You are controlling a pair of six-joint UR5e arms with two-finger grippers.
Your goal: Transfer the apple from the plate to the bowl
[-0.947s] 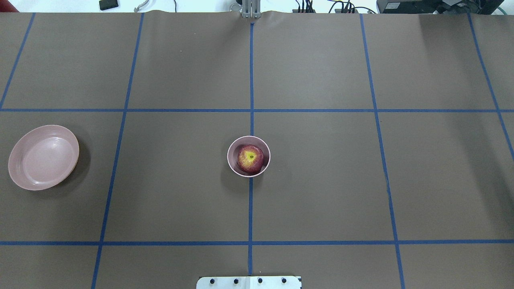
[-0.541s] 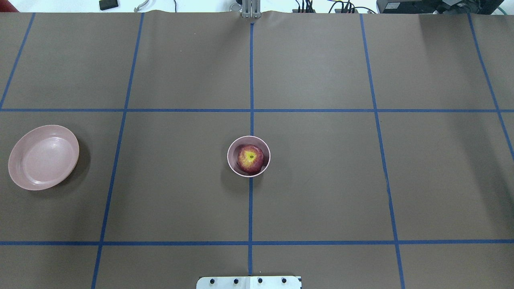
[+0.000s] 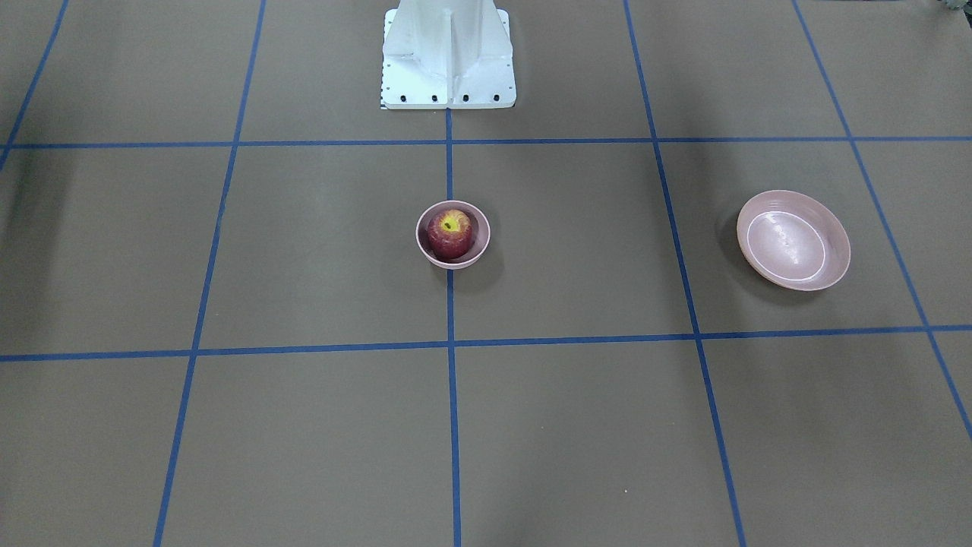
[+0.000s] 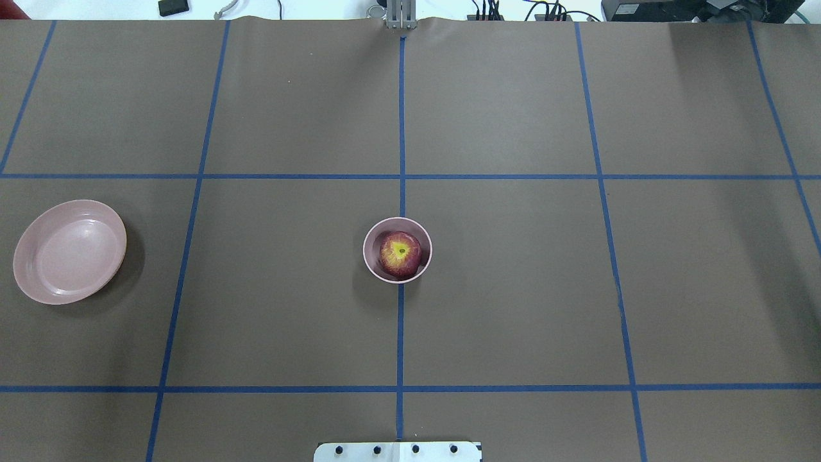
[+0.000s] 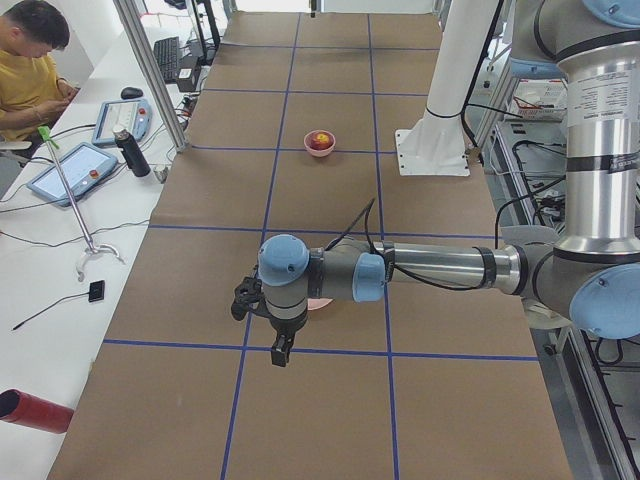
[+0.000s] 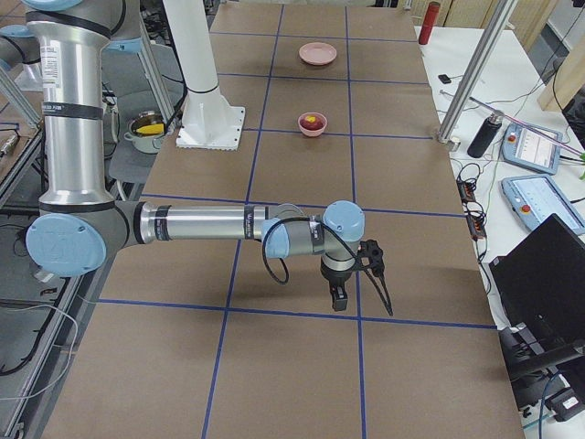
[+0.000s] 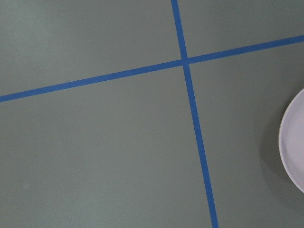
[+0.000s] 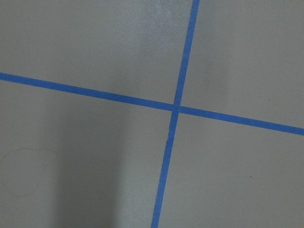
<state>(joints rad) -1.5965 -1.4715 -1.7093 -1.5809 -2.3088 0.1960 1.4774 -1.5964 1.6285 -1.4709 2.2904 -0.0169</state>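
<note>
The dark red apple [image 4: 399, 254] with its yellow-green top sits inside the small pink bowl [image 4: 366, 251] at the table's centre, also in the front view [image 3: 449, 232]. The wide pink plate [image 4: 69, 251] lies empty at the table's left side; its rim shows in the left wrist view [image 7: 294, 142]. My left gripper [image 5: 281, 353] hangs over the table beside the plate, far from the bowl. My right gripper [image 6: 338, 299] hangs over the table's right part. Both show only in the side views, so I cannot tell whether they are open or shut.
Blue tape lines [image 4: 401, 128] divide the brown table cover into squares. The robot's white base [image 3: 448, 53] stands at the near middle edge. A person [image 5: 30, 60] sits at a side desk with tablets and a bottle.
</note>
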